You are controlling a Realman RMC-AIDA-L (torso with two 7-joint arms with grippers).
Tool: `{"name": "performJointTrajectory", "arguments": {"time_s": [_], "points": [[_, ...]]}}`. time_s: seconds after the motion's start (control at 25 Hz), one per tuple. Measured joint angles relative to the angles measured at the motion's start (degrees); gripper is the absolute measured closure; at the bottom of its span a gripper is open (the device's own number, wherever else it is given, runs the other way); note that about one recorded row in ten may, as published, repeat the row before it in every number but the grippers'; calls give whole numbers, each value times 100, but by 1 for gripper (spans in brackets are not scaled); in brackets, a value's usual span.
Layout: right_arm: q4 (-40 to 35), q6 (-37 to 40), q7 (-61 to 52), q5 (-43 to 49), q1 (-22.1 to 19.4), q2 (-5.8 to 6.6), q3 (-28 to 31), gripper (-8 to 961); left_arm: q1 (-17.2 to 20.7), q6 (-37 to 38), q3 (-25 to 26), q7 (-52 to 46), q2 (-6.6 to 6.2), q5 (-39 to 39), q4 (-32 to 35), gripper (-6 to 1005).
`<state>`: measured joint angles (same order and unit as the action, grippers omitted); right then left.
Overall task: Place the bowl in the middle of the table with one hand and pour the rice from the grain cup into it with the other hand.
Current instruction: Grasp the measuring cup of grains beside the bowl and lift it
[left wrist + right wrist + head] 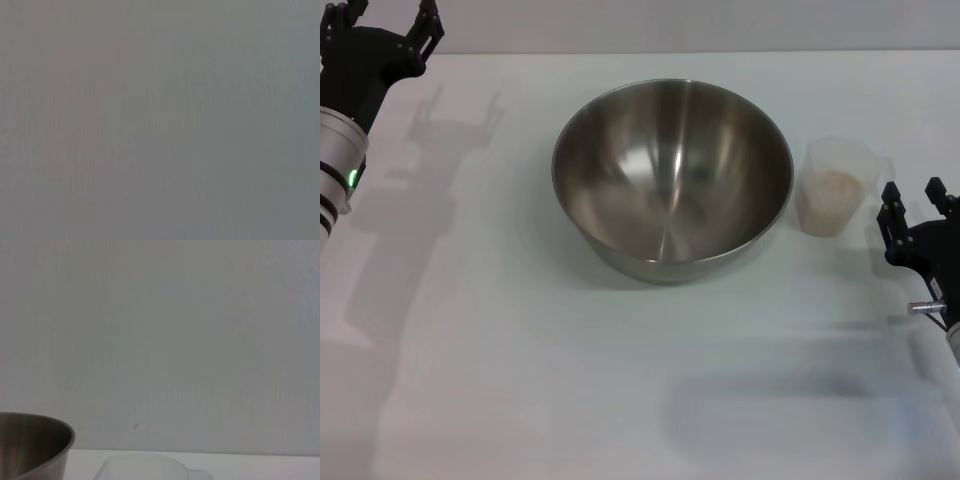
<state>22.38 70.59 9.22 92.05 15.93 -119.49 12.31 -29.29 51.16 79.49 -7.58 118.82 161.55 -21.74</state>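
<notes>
A: How does the bowl (672, 180) look?

B: Large, round, polished steel, its inside mirror-bright with streaks of light and nothing in it. It stands upright near the middle of the white surface (570, 380), toward the far side.

A: And the grain cup (837, 186)?

B: Small, translucent plastic, upright just beside the bowl on the robot's right, not touching it. The rice (833, 184) shows through the wall as a pale beige mass filling the lower part. In the right wrist view the cup's rim (145, 466) and the bowl's edge (37, 442) peek in, with a plain wall behind.

A: The arms?

B: The left claw (390, 35) is raised at the far left corner, fingers spread wide and holding nothing, well apart from the bowl. The right claw (912, 212) sits at the right edge, near the cup but clear of it, fingers parted and pointing away from the robot, also holding nothing.

A: Left wrist view?

B: Only a flat grey field.
</notes>
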Motion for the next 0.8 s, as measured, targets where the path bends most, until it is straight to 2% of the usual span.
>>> {"name": "performJointTrajectory", "arguments": {"time_s": [0.8], "points": [[-232, -144, -11, -3, 221, -3, 0, 471, -63, 8, 33, 11, -9, 0, -48, 193]]}}
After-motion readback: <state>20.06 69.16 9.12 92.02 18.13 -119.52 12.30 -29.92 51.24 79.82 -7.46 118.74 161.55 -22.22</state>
